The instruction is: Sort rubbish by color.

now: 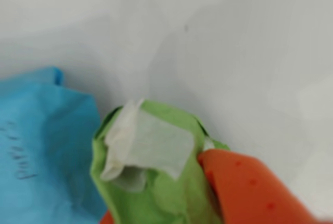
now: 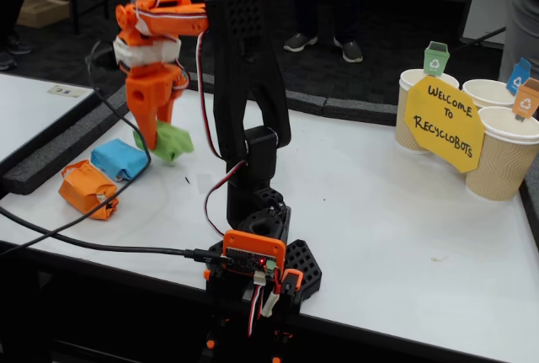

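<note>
My orange gripper (image 2: 160,140) is shut on the green bundle (image 2: 174,141) and holds it just above the white table at the left of the fixed view. In the wrist view the green bundle (image 1: 151,167), with a white tape patch, sits against one orange finger (image 1: 250,187). Close by on the table lies the light blue bundle (image 2: 119,159), which fills the left of the wrist view (image 1: 41,141). The orange taped bundle (image 2: 88,189) rests nearer the table's left front edge.
Three tan paper cups (image 2: 504,152) with small coloured bin tags stand at the far right behind a yellow "Welcome to Recyclobots" sign (image 2: 444,123). The arm's black base (image 2: 257,253) is clamped at the front edge, with a black cable (image 2: 93,241) trailing left.
</note>
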Motion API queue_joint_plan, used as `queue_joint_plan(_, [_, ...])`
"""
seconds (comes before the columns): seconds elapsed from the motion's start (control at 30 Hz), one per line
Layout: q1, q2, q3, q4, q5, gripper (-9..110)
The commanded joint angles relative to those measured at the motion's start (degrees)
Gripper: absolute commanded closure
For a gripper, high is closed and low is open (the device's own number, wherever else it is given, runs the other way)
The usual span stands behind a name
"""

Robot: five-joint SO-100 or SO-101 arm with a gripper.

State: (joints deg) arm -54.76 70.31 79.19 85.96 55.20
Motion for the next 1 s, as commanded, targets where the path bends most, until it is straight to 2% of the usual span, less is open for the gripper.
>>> queue_joint_plan(0.0, [0.4, 2.5, -15.0, 7.1, -6.4, 101])
queue_joint_plan(0.2, [-0.5, 4.3, -27.6, 14.9, -16.4, 101])
queue_joint_plan(0.6, [-0.5, 15.6, -28.7, 14.9, -35.9, 101])
queue_joint_plan(0.97, [-0.5, 26.3, -27.6, 15.1, -41.5, 101])
